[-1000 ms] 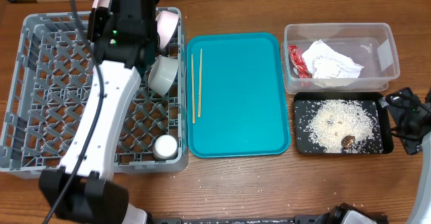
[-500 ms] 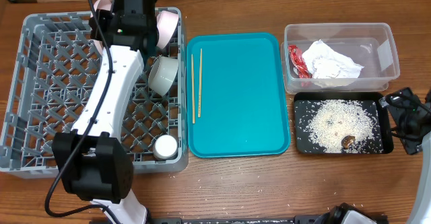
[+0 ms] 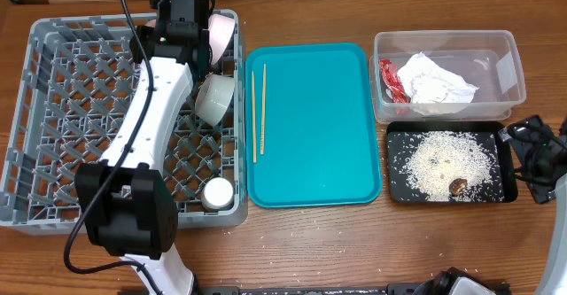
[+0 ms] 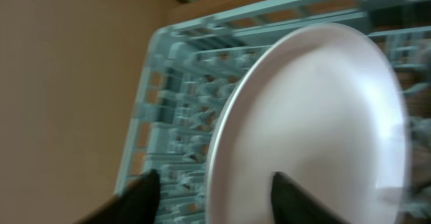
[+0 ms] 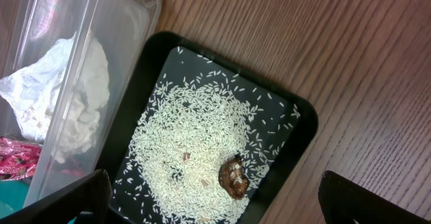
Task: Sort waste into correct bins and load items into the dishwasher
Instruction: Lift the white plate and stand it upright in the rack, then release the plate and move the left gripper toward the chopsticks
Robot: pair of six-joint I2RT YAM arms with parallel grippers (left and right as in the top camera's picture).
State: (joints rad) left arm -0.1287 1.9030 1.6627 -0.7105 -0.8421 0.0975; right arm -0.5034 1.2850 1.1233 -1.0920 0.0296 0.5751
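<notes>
The pale plate (image 3: 221,31) (image 4: 316,116) stands on edge in the back right corner of the grey dishwasher rack (image 3: 53,118) (image 4: 176,96). My left gripper (image 3: 182,13) (image 4: 219,198) is open and straddles the plate's rim, with a gap on the outer side. In the rack's right column lie a pale bowl (image 3: 215,96) and a white cup (image 3: 216,193). The chopsticks (image 3: 258,109) lie on the teal tray (image 3: 319,127). The clear tub (image 3: 500,65) holds the red wrapper (image 3: 390,81) (image 5: 20,165) and napkin (image 3: 434,81) (image 5: 64,103). Rice (image 5: 195,150) and a brown lump (image 5: 232,177) fill the black tray (image 3: 399,184) (image 5: 296,126). My right gripper (image 3: 534,151) (image 5: 222,207) is open above that tray.
The wooden table is bare along the teal tray's front edge. The left arm's white link (image 3: 142,127) stretches diagonally over the rack. A cardboard-coloured wall (image 4: 67,83) stands behind the rack.
The left gripper was shut and has now opened. The arm has swung slightly right. The plate stays standing in the rack. The right arm has not moved.
</notes>
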